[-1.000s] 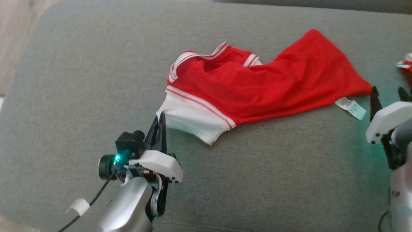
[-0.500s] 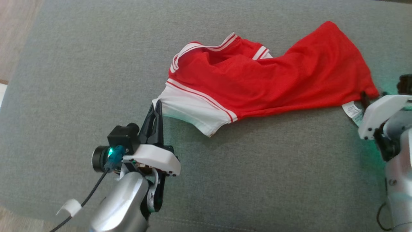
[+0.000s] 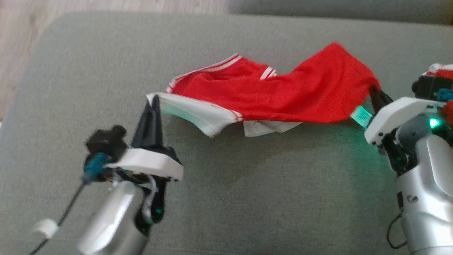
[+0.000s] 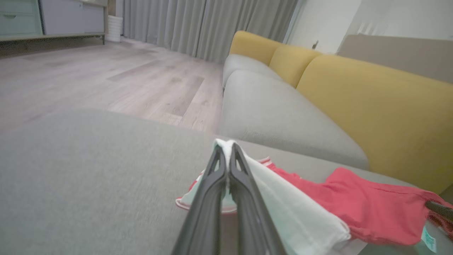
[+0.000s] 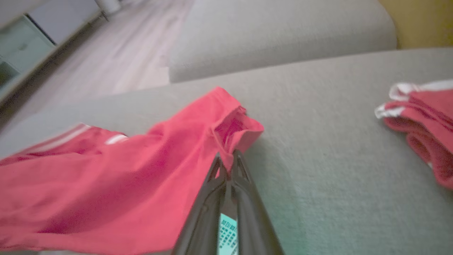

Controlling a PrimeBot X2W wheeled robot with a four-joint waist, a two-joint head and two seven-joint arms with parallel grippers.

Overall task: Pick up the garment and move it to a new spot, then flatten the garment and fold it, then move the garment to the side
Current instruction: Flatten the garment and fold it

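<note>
1. White sleeve edge (image 3: 184, 108), left of centre in the head view: the left pincer (image 3: 155, 102) is pressed together on its corner, fingers pointing up the frame.
2. Centre: the garment (image 3: 283, 99), a red jersey with white striped trim, hangs stretched between the two pincers. Both ends are raised and its middle sags low over the grey cushion (image 3: 247, 198). I cannot tell whether the middle touches.
3. Right: the right pincer (image 3: 376, 95) is clamped on the red hem corner, just beside the pale green care label (image 3: 361, 115). In the right wrist view the label lies along that pincer's fingers.
4. Step in hand, as I judge it: the pick-up that begins the move to a new spot. Both grips look made; flattening and folding are not yet begun.
5. The next move calls for raising both arms evenly. The span should be taut enough that the cloth does not drag, yet not pulled out of either thin pinch. Then it is set down on open cushion.
6. Far right: a second red-and-white garment (image 3: 440, 71) lies bunched near the right arm and crowds that side. The lower centre looks the freer place. At the upper left the cushion ends at wooden floor (image 3: 21, 53).
</note>
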